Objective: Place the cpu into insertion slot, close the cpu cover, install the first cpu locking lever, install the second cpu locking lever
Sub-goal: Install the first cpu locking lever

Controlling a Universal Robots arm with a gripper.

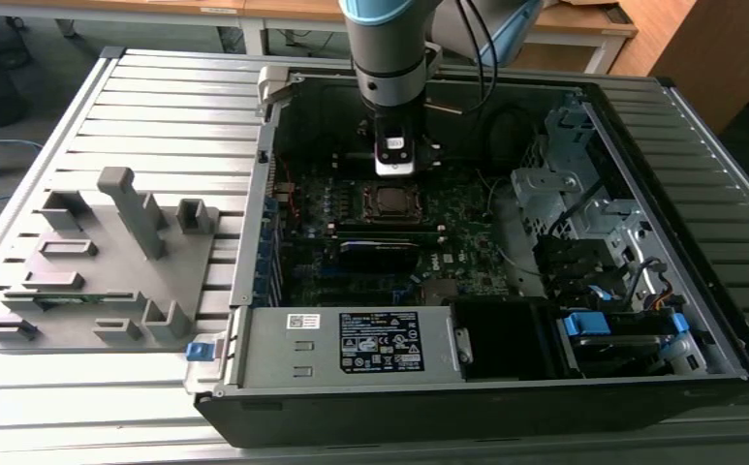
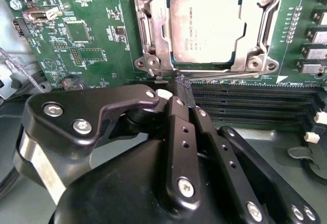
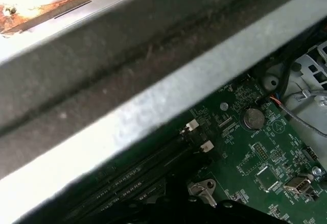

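Observation:
In the second wrist view the cpu (image 2: 207, 27) lies flat in the insertion slot (image 2: 204, 60), silver-grey top up. The cpu cover (image 2: 155, 35), a silvery frame, lies down around it. A thin wire locking lever (image 2: 230, 74) runs along the socket's edge nearest the memory slots. My gripper (image 2: 182, 87) has its black fingers (image 2: 176, 132) pressed together, tips right at the hooked end of that lever. I cannot tell if they touch it. In the exterior view the gripper (image 1: 396, 167) hangs just behind the socket (image 1: 388, 201) inside the open computer case.
Long black memory slots (image 2: 255, 99) run beside the socket, under the fingers. The case's metal wall (image 3: 153, 96) is close behind the wrist. Drive cages and cables (image 1: 581, 223) fill the exterior view's right. A grey fixture block (image 1: 103, 262) sits outside the case on the exterior view's left.

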